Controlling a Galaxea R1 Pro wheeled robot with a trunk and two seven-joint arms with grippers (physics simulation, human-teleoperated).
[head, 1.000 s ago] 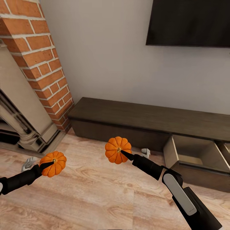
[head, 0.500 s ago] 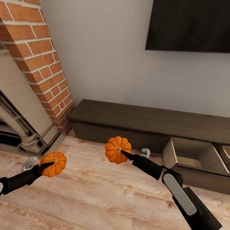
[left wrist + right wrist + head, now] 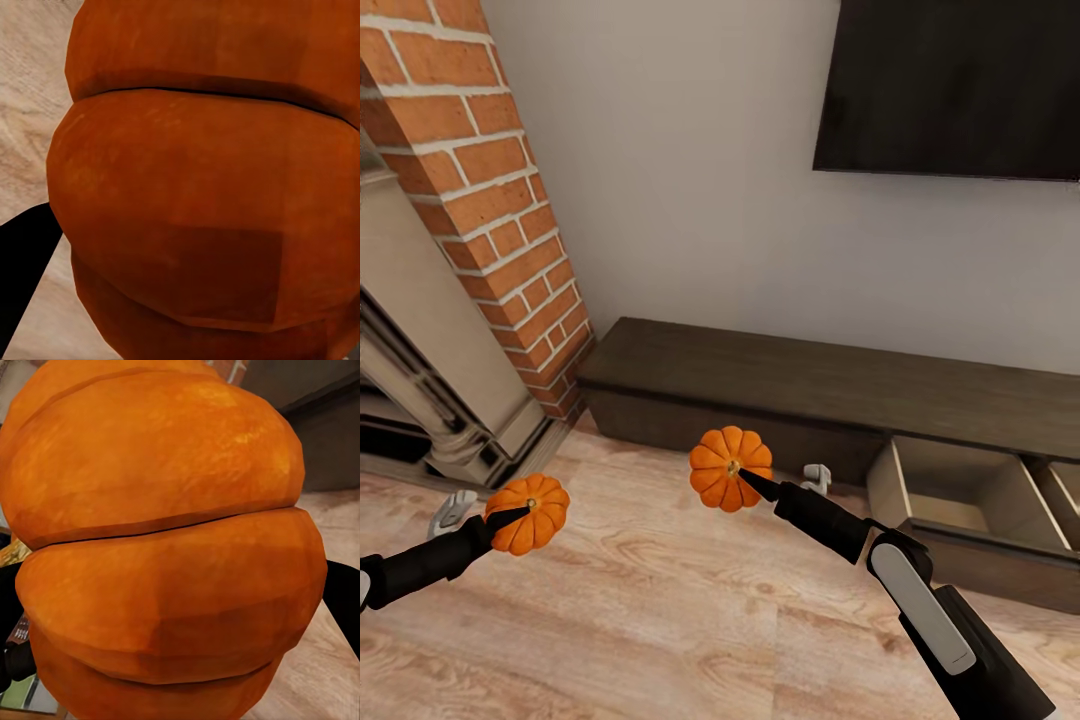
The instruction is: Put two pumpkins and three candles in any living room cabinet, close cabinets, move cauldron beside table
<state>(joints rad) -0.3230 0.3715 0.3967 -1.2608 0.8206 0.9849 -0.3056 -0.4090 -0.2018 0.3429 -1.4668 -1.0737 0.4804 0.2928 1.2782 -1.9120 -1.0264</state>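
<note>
Two orange ribbed pumpkins hang above the wooden floor. My left gripper (image 3: pixel 520 514) is shut on one pumpkin (image 3: pixel 532 510) at the lower left, seen close up as an orange pumpkin (image 3: pixel 210 187) in the left wrist view. At the centre, my right gripper (image 3: pixel 744 477) is shut on the other pumpkin (image 3: pixel 726 463), whose ribs loom large as a pumpkin (image 3: pixel 165 547) in the right wrist view. The long dark-brown cabinet (image 3: pixel 790 380) runs along the wall beyond them. One of its drawers (image 3: pixel 958 485) at the right stands open with a pale inside, and a second open drawer (image 3: pixel 1063 487) is cut off by the edge.
A brick fireplace column (image 3: pixel 490 190) with a stone mantel (image 3: pixel 420 370) stands at the left. A dark TV (image 3: pixel 950 85) hangs on the wall above the cabinet. Two small white objects (image 3: pixel 452 508) (image 3: pixel 817 476) beside the pumpkins are parts of my grippers.
The whole view has shifted a little, so wall, TV and cabinet sit slightly lower in the picture. Both arms hold their pumpkins as before.
</note>
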